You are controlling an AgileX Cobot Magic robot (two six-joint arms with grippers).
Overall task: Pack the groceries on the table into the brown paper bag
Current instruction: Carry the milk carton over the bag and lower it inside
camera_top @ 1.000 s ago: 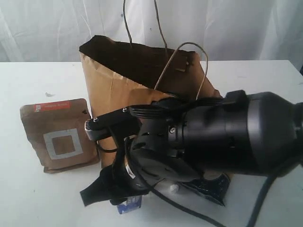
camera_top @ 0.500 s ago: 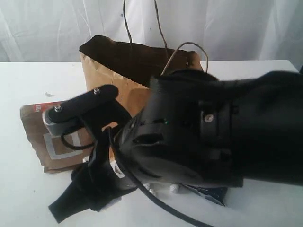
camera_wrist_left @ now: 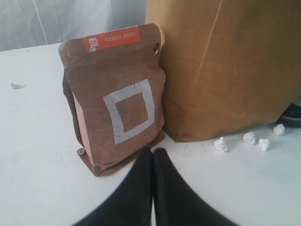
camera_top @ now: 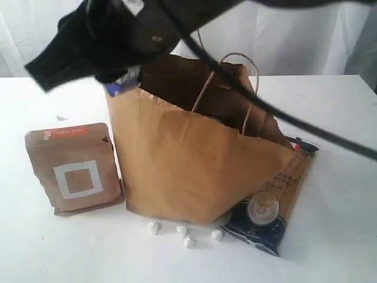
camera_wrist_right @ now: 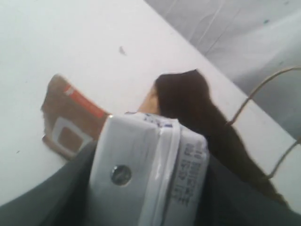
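The right gripper point(camera_top: 94, 50) hangs in the upper left of the exterior frame, above the left rim of the brown paper bag point(camera_top: 188, 165). Its dark fingers are clamped on the small white-blue carton point(camera_wrist_right: 150, 172), and a blue and white corner of the carton peeks out just over the bag's edge. A black cable point(camera_top: 265, 106) runs from the arm down across the bag toward the right edge of the frame.

The bag stands open in the middle of the table point(camera_top: 35, 247), with its twisted loop handles point(camera_top: 232, 59) up. The brown kraft pouch point(camera_top: 73, 168) stands upright just beside the bag on the left of the frame, its white square facing the camera. At the lower right the spaghetti pack point(camera_top: 274, 203) leans tilted against the bag's side. A few small white lumps point(camera_top: 184, 231) lie on the table in front of the bag.

In the left wrist view the left gripper point(camera_wrist_left: 153, 183) sits low, near the pouch, with its two fingers pressed together and nothing between them.
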